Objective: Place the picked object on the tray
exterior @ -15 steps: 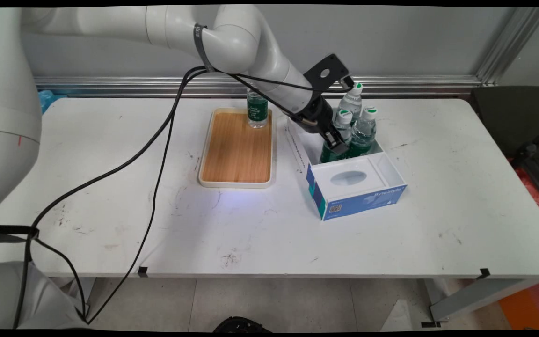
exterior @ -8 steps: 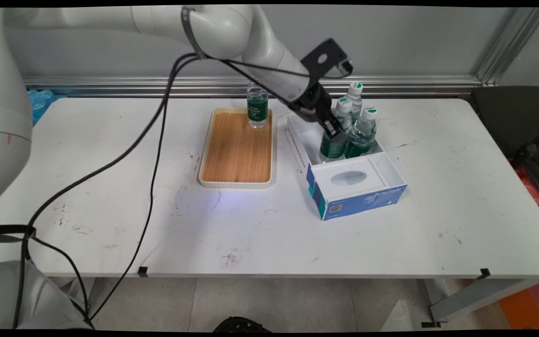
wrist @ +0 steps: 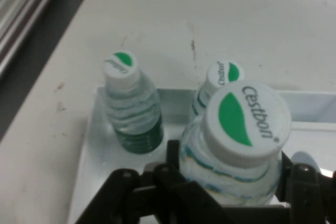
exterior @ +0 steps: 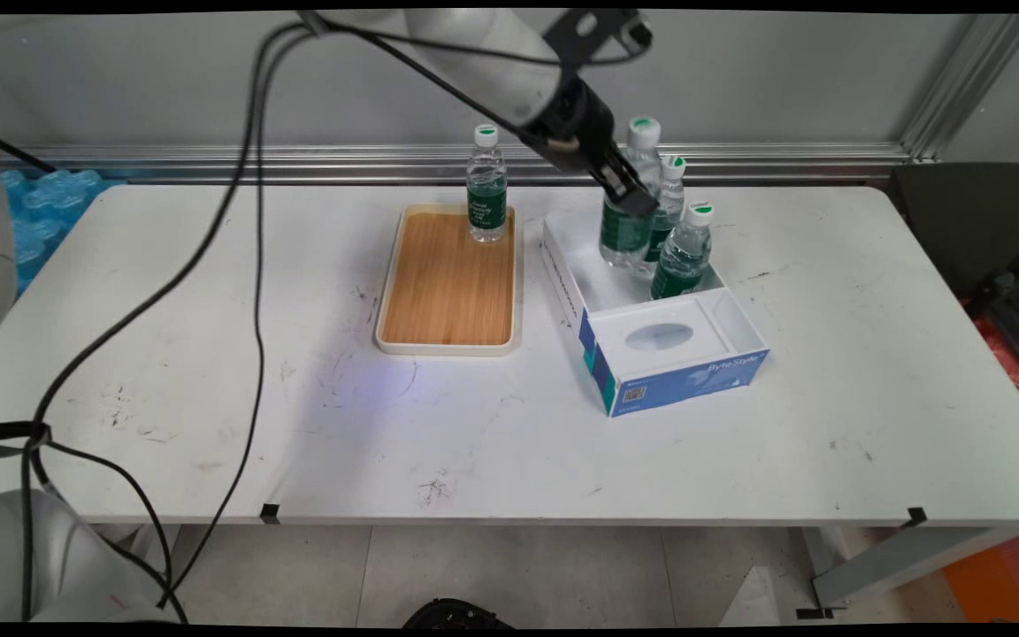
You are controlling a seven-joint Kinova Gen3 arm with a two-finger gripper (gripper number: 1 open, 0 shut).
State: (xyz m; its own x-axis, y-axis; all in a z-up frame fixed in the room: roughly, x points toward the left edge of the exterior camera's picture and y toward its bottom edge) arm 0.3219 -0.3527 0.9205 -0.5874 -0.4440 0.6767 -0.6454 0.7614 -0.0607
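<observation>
My gripper (exterior: pixel 626 196) is shut on a clear water bottle (exterior: pixel 630 208) with a green label and a white, green-marked cap, held raised above the far end of the white and blue box (exterior: pixel 651 305). In the hand view the held bottle (wrist: pixel 239 145) fills the lower right, its cap close to the camera, with the black fingers (wrist: pixel 173 156) on either side of it. Two more bottles stand in the box behind it (exterior: pixel 682 252) (exterior: pixel 670 181), seen in the hand view as one bottle (wrist: pixel 131 108) and one cap (wrist: pixel 223 77).
A wooden tray (exterior: pixel 449 281) with a white rim lies left of the box, and one bottle (exterior: pixel 486 184) stands at its far right corner. Black cables (exterior: pixel 244 265) hang over the table's left half. A metal rail (exterior: pixel 297 159) runs along the wall behind.
The gripper has risen up and slightly back with the bottle, lifting it out of the box. The other two bottles stay in place.
</observation>
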